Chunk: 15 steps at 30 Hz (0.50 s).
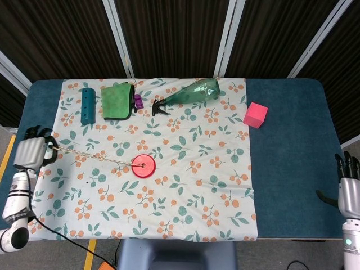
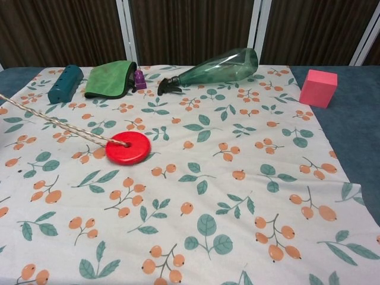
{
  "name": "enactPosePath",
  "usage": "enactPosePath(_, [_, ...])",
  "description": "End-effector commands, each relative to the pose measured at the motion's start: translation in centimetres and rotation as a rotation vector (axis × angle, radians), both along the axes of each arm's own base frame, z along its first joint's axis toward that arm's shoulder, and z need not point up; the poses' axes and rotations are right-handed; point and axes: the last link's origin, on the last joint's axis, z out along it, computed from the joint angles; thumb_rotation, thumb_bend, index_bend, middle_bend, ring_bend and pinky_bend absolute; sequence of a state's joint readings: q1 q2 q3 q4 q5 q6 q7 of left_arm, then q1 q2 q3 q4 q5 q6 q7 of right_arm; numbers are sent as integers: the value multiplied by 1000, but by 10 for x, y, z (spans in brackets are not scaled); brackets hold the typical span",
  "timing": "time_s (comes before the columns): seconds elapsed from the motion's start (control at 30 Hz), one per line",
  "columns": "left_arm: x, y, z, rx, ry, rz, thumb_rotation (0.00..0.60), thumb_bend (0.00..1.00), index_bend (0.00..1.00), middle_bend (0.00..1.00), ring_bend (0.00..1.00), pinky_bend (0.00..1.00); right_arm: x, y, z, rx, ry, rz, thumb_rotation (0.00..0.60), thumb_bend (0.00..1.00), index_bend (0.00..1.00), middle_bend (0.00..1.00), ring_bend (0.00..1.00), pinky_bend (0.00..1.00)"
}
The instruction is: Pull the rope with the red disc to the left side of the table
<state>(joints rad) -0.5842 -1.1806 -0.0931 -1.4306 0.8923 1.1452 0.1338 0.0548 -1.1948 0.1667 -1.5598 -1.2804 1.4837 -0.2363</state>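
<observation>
The left robot hand (image 1: 31, 153), at the frame's far left edge over the table's left end, grips the taut rope (image 1: 93, 157), so the red disc (image 1: 143, 166) lies left of center, the pull looking nearly complete.

The left hand (image 1: 32, 153) is out over the left end of the table, with its fingers curled tight around the end of the rope (image 1: 90, 156). Its arm runs straight down from the wrist toward the bottom left corner. The right hand (image 1: 349, 191) is far off at the right edge, held level with its fingers pointing forward and holding nothing.
</observation>
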Motion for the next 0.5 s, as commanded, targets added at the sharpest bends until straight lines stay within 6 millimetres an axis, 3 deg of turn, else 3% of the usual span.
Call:
enactPosePath(0.03, [-26,-12,30,122,92,45,600,822,867,204,0,20,0,0,0,1,3,-1,600,241,0,0,0,0])
enactPosePath(0.17, [-39,-16,55,252,184,75,600,843,870,217,0,27,-1,2,1,-2,8,-7,600,241,0,0,0,0])
enactPosePath(0.5, [-49,-11,93,393,274,84,600,855,873,231,0,35,-3,5,1,-3,7,-10,600,241,0,0,0,0])
